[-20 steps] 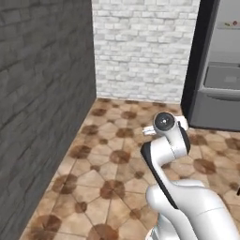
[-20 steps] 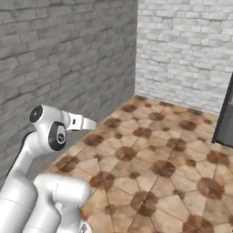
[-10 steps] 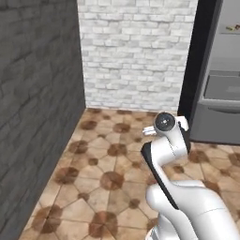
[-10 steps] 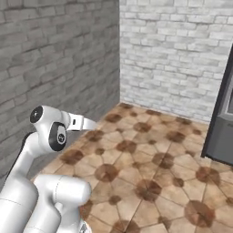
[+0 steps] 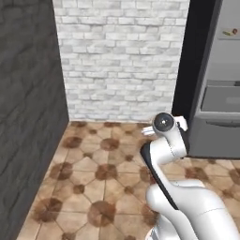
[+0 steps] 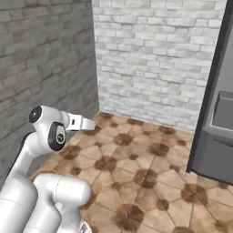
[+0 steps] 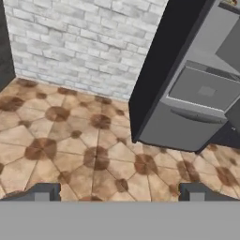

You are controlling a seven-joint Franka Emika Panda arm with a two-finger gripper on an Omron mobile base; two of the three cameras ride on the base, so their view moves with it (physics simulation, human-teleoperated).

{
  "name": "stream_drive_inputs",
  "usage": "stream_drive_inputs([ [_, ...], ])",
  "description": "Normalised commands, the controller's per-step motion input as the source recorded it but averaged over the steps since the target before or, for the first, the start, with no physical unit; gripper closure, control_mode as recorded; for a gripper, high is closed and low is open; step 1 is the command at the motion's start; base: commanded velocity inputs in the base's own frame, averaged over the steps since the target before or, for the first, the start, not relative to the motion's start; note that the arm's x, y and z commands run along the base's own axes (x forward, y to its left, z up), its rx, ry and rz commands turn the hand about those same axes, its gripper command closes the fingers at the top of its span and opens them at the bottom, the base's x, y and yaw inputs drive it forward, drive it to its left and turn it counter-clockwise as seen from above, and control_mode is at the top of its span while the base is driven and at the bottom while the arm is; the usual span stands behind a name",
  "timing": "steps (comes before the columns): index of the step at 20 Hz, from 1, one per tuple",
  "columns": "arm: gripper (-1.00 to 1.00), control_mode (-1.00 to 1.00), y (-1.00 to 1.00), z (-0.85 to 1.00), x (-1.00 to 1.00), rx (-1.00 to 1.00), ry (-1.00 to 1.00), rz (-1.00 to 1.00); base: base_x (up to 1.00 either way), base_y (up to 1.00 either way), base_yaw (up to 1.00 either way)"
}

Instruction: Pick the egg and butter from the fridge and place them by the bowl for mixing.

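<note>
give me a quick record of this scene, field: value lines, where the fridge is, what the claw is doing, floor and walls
fridge: grey fridge ahead on the right, standing open, its dark door edge toward the wall
fridge contents: small items on an upper shelf, too small to tell apart
lower drawer: grey drawer shut
claw: claw open, holding nothing, pointed at the floor in front of the fridge
floor: brown patterned tiles
walls: white brick wall ahead, dark grey brick wall on the left
task stage: nothing picked up yet

Fridge (image 5: 220,93) cut off at right edge; small shelf items (image 5: 229,32) indistinct.
</note>
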Motion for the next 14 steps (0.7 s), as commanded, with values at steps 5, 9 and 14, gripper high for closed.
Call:
stream_drive_inputs([
  [5,-1.00,1.00,0.00,0.00,0.00,0.00,0.00,0.00,1.00,-0.19,-0.30],
  [9,-1.00,1.00,0.00,0.00,0.00,0.00,0.00,0.00,1.00,-0.33,-0.19],
  [14,-1.00,1.00,0.00,0.00,0.00,0.00,0.00,0.00,0.98,-0.60,-0.19],
])
